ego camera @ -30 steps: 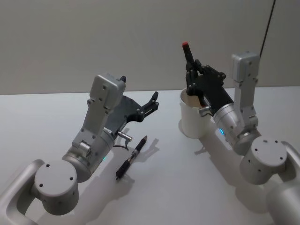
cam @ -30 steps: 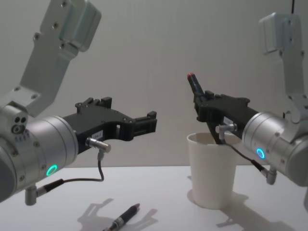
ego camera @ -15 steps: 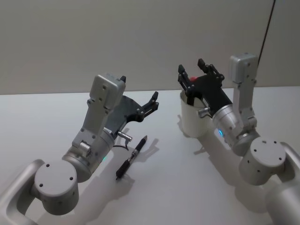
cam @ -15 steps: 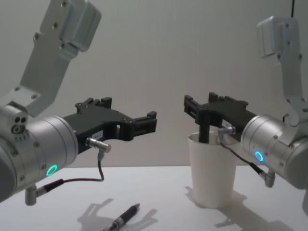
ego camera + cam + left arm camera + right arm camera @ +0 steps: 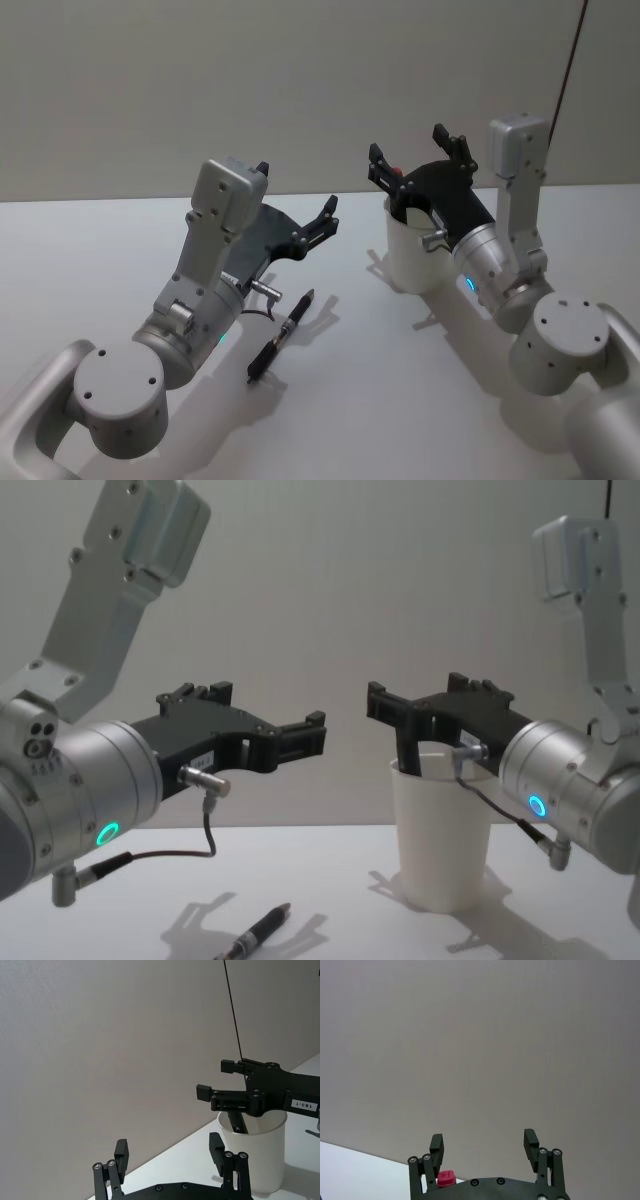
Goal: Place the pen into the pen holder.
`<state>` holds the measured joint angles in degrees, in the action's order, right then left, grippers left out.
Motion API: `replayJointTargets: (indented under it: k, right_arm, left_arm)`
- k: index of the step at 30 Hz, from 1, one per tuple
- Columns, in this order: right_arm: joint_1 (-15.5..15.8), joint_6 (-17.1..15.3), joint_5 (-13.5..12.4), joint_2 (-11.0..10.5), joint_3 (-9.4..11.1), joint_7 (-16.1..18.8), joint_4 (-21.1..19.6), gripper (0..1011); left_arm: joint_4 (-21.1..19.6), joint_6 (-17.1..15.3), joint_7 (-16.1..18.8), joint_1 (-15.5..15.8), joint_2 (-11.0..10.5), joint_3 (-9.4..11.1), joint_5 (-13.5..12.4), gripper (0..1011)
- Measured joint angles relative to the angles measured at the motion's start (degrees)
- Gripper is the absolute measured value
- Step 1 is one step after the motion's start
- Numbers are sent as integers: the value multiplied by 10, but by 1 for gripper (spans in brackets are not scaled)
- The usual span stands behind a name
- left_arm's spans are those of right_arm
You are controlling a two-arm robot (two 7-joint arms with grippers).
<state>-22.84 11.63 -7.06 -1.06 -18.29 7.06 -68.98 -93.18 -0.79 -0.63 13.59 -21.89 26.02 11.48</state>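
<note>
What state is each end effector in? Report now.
Left end effector: open, holding nothing.
Right end effector: open, holding nothing, above the pen holder.

Soft, even light from above keeps the white bench bright. Pale, soft-edged shadows lie under the left gripper and beside the plain white paper cup.

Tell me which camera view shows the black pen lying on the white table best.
Head view: the black pen lies whole, end to end, on the white table. The chest view catches one end only, and the picture's lower edge cuts off the rest.
</note>
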Motion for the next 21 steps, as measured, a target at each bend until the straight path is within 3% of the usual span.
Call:
replayJointTargets:
  k: [9,15,21]
  right_arm:
    - [6,6,0,-4,2,2,-17,1002]
    - [18,17,-3,-14,8,4,-53,1002]
    - [31,21,-23,-34,24,12,-103,1002]
  left_arm:
    - [0,0,0,0,0,0,0,1001]
    - [0,0,0,0,0,0,0,1001]
    - [0,0,0,0,0,0,0,1001]
